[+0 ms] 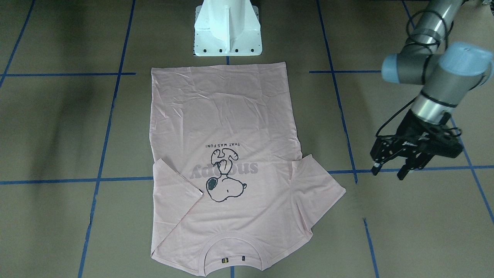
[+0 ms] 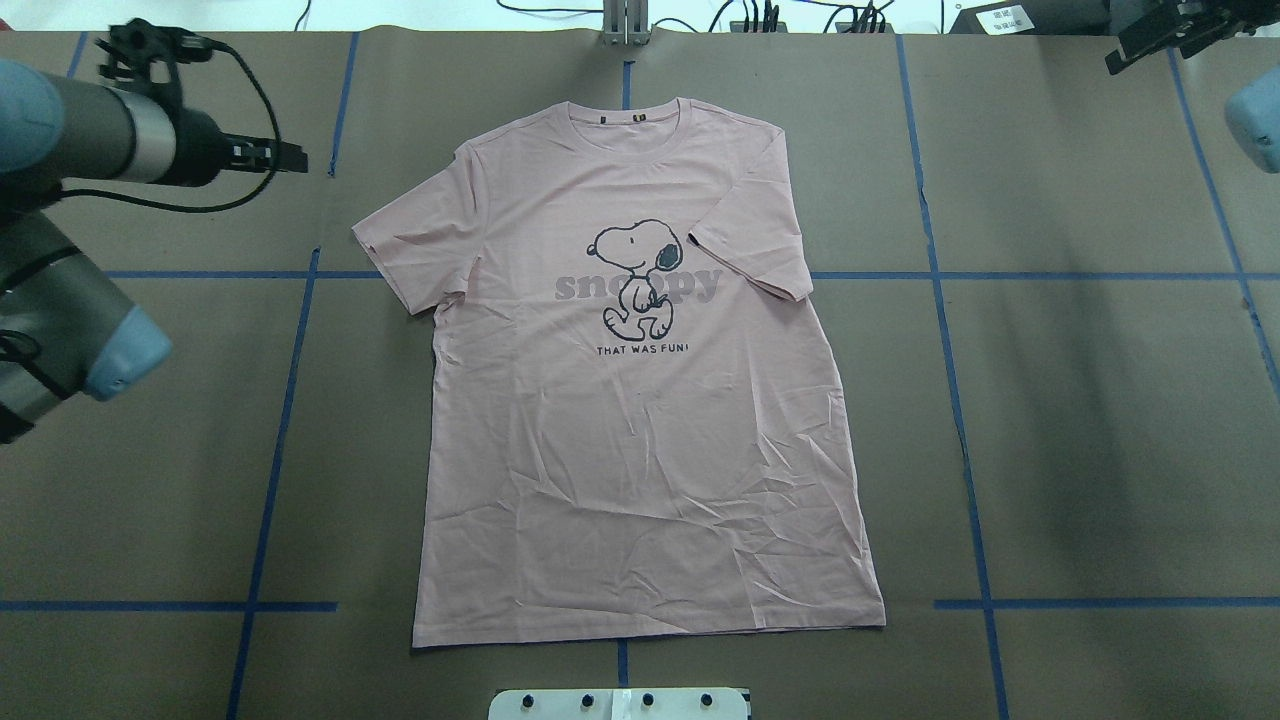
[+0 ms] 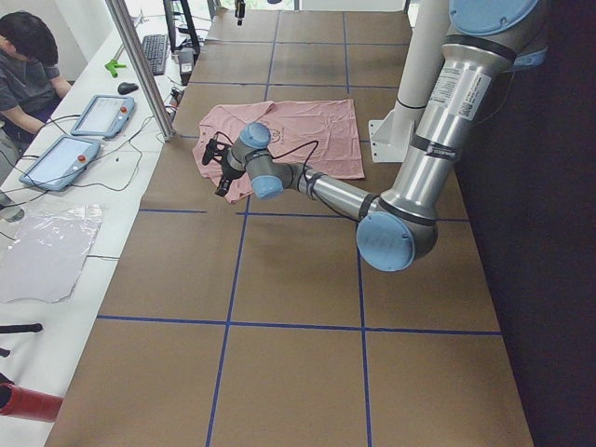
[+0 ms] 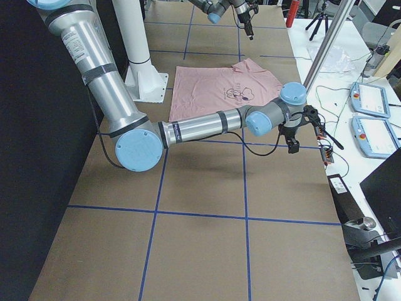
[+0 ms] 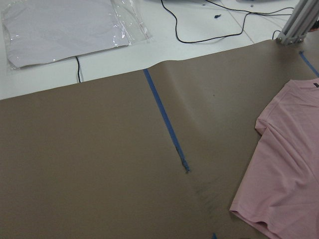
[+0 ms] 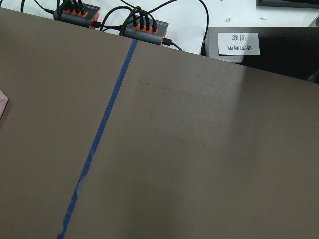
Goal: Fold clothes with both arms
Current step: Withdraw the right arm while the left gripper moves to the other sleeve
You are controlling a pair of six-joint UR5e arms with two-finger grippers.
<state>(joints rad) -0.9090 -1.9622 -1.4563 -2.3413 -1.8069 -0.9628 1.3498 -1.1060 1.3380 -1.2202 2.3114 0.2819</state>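
Observation:
The pale pink T-shirt [image 2: 640, 450] lies flat and front up in the middle of the table, collar [image 2: 632, 125] at the far edge, hem towards the robot. It also shows as the T-shirt [image 1: 227, 116] with the Snoopy print [image 1: 224, 181] upside down. One sleeve [image 2: 400, 250] is spread out; the other sleeve [image 2: 750, 255] lies against the body. My left gripper [image 1: 389, 172] hovers open beside the spread sleeve, holding nothing. My right gripper [image 2: 1150, 40] is at the far right corner, away from the shirt; it is open and holds nothing.
The white pedestal base [image 1: 227, 31] stands just behind the hem. Blue tape lines [image 2: 290, 380] cross the brown table cover. A person [image 3: 28, 65] sits at a side bench with tablets [image 3: 102, 114]. A clear plastic bag [image 5: 65, 25] and power strips [image 6: 144, 25] lie beyond the table edge.

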